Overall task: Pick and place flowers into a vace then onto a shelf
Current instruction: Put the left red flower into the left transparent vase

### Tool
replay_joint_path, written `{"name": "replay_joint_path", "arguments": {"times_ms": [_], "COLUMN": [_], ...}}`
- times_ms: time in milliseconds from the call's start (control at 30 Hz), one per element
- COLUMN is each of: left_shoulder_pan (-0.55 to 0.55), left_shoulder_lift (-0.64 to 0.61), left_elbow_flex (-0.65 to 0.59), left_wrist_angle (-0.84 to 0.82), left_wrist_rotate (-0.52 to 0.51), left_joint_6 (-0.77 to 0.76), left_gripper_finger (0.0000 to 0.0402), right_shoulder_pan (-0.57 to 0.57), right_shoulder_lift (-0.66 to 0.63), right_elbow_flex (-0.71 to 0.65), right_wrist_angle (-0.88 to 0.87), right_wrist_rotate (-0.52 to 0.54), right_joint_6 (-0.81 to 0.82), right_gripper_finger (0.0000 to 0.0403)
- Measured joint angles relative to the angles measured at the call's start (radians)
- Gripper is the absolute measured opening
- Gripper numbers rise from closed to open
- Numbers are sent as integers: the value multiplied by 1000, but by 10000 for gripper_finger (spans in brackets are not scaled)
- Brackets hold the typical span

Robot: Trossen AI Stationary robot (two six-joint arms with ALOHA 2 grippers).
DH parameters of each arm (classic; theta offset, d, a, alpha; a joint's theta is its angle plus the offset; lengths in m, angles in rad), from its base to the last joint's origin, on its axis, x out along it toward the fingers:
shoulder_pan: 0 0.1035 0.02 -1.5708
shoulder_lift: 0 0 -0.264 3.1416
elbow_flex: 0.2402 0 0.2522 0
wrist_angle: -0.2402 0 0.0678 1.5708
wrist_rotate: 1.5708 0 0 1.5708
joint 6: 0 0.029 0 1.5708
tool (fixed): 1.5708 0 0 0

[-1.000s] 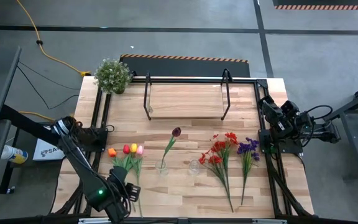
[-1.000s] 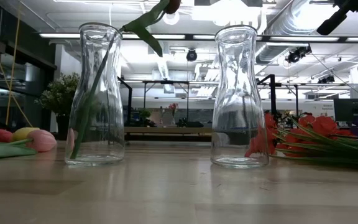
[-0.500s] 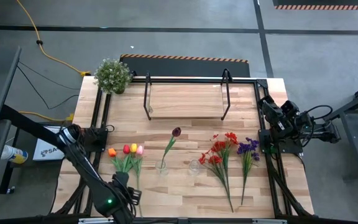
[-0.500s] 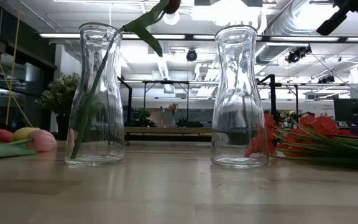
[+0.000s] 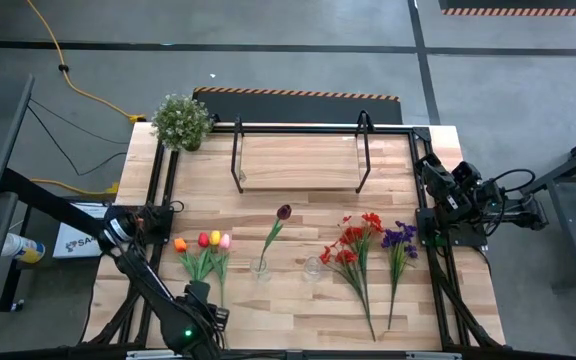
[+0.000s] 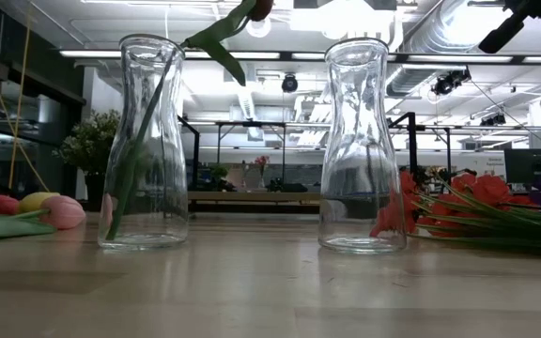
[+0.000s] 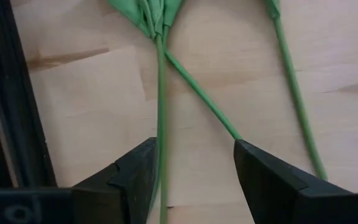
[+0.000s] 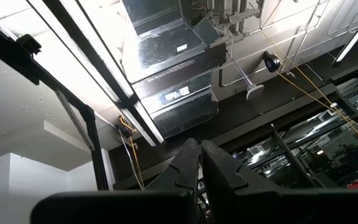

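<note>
Orange, red, yellow and pink tulips (image 5: pixel 204 241) lie at the table's near left, their green stems (image 7: pixel 160 106) running toward the near edge. My left gripper (image 5: pixel 208 310) hangs open just above those stem ends, pointing down. In the left wrist view one stem runs along the inner side of one finger (image 7: pixel 135 180), and a second stem's end (image 7: pixel 236 135) lies by the other. A glass vase (image 5: pixel 260 268) holds a maroon tulip (image 5: pixel 284 212). A second vase (image 5: pixel 313 268) stands empty. The shelf (image 5: pixel 298 160) stands at the far side. My right gripper (image 8: pixel 199 158) is shut and parked at the right edge, pointing up.
Red sprays (image 5: pixel 353 245) and purple sprays (image 5: pixel 400 240) lie at the near right. A bushy potted plant (image 5: pixel 181 120) stands at the far left corner. Black frame rails (image 5: pixel 158 190) run along both side edges. Bare wood lies between the vases and the shelf.
My left gripper has sunk toward the tulip stems at the near edge and tipped more steeply downward. The flowers and vases have not moved.
</note>
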Motion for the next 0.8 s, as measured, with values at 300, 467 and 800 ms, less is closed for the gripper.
{"name": "replay_joint_path", "arguments": {"times_ms": [300,467,800], "left_shoulder_pan": [0,0,0], "left_shoulder_lift": [41,41,44], "left_elbow_flex": [0,0,0], "left_wrist_angle": [14,12,12], "left_wrist_rotate": [54,74,73], "left_joint_6": [0,0,0], "left_gripper_finger": [243,243,243], "right_shoulder_pan": [0,0,0], "right_shoulder_lift": [0,0,0], "right_elbow_flex": [0,0,0], "right_wrist_angle": [0,1,1], "right_wrist_rotate": [0,0,0], "right_joint_6": [0,0,0], "right_gripper_finger": [12,12,12]}}
